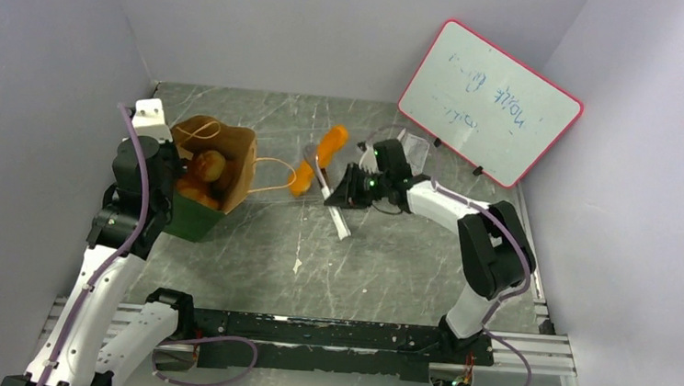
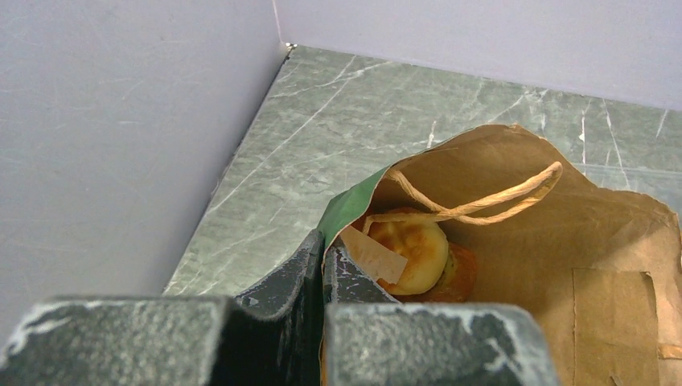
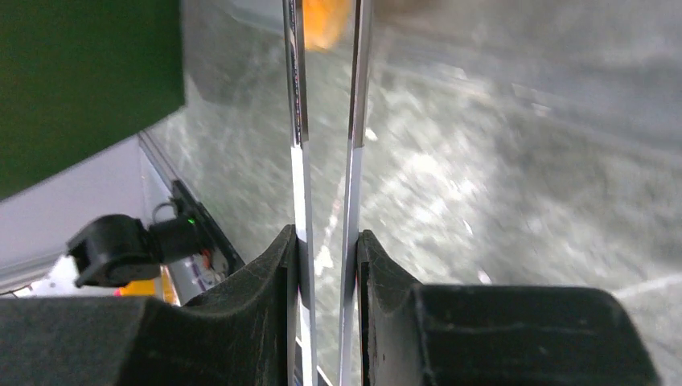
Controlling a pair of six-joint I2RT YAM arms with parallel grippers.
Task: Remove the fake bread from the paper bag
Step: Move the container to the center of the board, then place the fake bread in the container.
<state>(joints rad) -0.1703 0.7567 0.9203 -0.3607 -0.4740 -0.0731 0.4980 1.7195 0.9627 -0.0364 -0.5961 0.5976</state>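
The paper bag (image 1: 215, 178), dark green outside and brown inside, stands open at the left. It holds a tan round bun (image 1: 212, 162) and orange bread pieces (image 1: 196, 191). My left gripper (image 1: 171, 156) is shut on the bag's left rim. In the left wrist view its fingertips (image 2: 324, 245) pinch the green edge (image 2: 354, 201), with the bun (image 2: 412, 251) just beyond. An orange long loaf (image 1: 331, 143) is held in silver tongs above the table. My right gripper (image 1: 344, 189) is shut on the tongs (image 1: 324, 188). In the right wrist view the two blades (image 3: 299, 121) run between my right gripper's fingertips (image 3: 328, 241) toward the orange loaf (image 3: 326, 20).
A pink-framed whiteboard (image 1: 488, 101) leans at the back right. The bag's cord handle (image 1: 275, 171) sticks out above the table toward the tongs. Grey walls close in on the left, back and right. The dark green bag side (image 3: 80, 80) fills the right wrist view's upper left.
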